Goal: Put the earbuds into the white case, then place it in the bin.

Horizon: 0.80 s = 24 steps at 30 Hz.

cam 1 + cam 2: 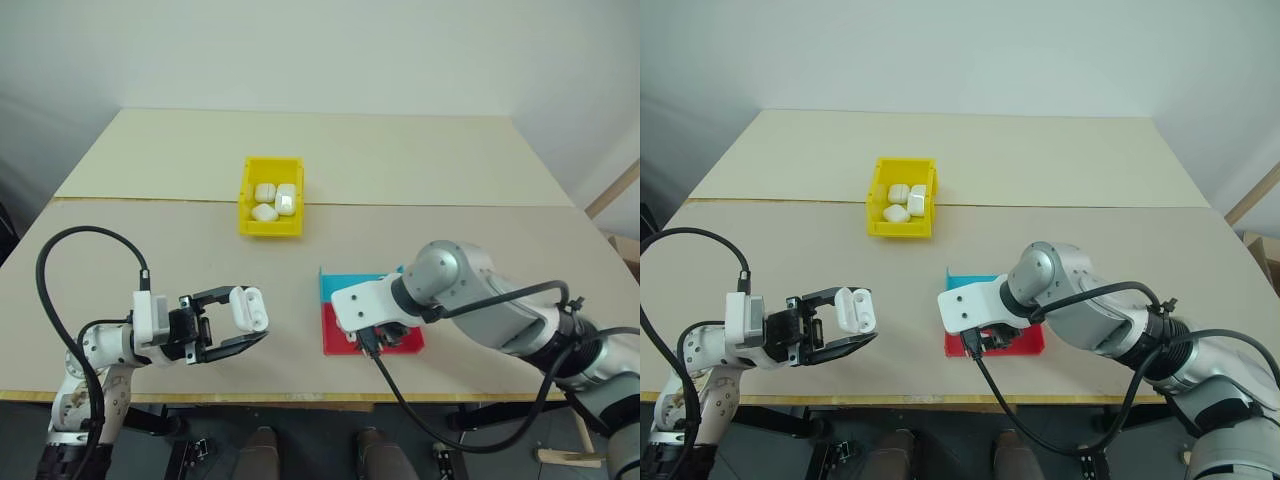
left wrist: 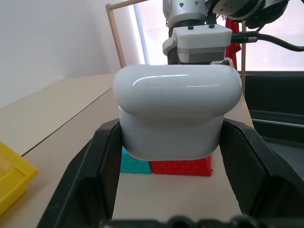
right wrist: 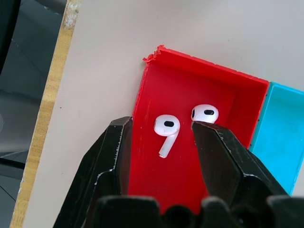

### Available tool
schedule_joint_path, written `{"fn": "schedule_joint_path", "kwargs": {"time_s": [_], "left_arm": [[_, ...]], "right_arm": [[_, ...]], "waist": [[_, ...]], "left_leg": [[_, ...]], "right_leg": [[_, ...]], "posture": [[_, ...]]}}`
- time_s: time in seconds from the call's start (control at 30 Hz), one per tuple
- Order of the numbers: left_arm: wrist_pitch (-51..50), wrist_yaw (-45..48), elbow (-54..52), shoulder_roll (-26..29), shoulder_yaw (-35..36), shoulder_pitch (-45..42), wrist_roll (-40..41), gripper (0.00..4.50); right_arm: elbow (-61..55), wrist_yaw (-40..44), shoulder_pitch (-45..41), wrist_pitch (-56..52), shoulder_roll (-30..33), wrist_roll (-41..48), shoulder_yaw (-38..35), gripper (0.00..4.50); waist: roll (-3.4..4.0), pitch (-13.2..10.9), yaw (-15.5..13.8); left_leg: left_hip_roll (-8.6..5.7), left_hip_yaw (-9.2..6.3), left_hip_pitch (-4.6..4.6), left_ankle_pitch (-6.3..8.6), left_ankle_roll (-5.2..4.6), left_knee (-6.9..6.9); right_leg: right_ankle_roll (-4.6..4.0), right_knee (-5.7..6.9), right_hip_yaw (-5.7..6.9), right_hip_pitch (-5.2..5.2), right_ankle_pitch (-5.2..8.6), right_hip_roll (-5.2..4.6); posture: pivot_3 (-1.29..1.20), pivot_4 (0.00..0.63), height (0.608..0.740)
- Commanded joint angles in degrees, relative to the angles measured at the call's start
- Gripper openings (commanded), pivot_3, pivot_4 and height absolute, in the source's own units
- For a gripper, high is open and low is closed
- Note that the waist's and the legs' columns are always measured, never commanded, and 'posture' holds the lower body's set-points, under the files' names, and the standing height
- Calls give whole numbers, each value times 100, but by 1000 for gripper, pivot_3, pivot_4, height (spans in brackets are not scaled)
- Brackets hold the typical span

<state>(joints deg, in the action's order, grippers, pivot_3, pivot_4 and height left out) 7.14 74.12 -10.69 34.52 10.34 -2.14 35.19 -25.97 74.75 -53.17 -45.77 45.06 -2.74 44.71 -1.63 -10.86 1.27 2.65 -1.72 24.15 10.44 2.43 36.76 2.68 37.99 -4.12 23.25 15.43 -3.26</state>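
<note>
Left gripper [image 1: 252, 322]: you have its two black fingers clamped on the white case [image 1: 249, 308], one on each side, held up off the table [image 1: 150, 250], well to the left of the red tray [image 3: 199, 90].
White case: you see it from the left wrist with its rounded lid uppermost; it is open, its lid tipped back.
Right gripper [image 3: 161, 128]: your fingers stand apart, pointing steeply down into the red tray, with nothing between them yet.
Earbuds [image 3: 166, 130]: both lie on the floor of the red tray. One sits in the gap between your right fingers, stem trailing away from its head; the other [image 3: 205, 113] lies just beside the tip of one finger, and you cannot tell if they touch.
Blue tray [image 3: 280, 128]: it adjoins the red tray, sharing a long wall.
Bin [image 1: 271, 197]: yellow, it stands beyond the red tray towards the far left, holding several small white cases [image 1: 276, 200].
</note>
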Motion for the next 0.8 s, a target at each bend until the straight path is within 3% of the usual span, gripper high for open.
{"fn": "schedule_joint_path", "kwargs": {"time_s": [0.03, 0.8], "left_arm": [[107, -34, -169, 78, 89, -14, -25, 2813], [61, -169, -358, 109, 95, 159, -50, 2813]], "right_arm": [[87, -22, -30, 169, -102, -210, 38, 2432], [576, 221, 115, 546, -384, -763, 195, 2432]], "waist": [[0, 0, 0], [0, 0, 9]], "left_leg": [[0, 0, 0, 0, 0, 0], [0, 0, 0, 0, 0, 0]], "right_leg": [[0, 0, 0, 0, 0, 0], [-1, 0, 1, 0, 0, 0]], "posture": [[0, 150, 740], [0, 150, 740]]}}
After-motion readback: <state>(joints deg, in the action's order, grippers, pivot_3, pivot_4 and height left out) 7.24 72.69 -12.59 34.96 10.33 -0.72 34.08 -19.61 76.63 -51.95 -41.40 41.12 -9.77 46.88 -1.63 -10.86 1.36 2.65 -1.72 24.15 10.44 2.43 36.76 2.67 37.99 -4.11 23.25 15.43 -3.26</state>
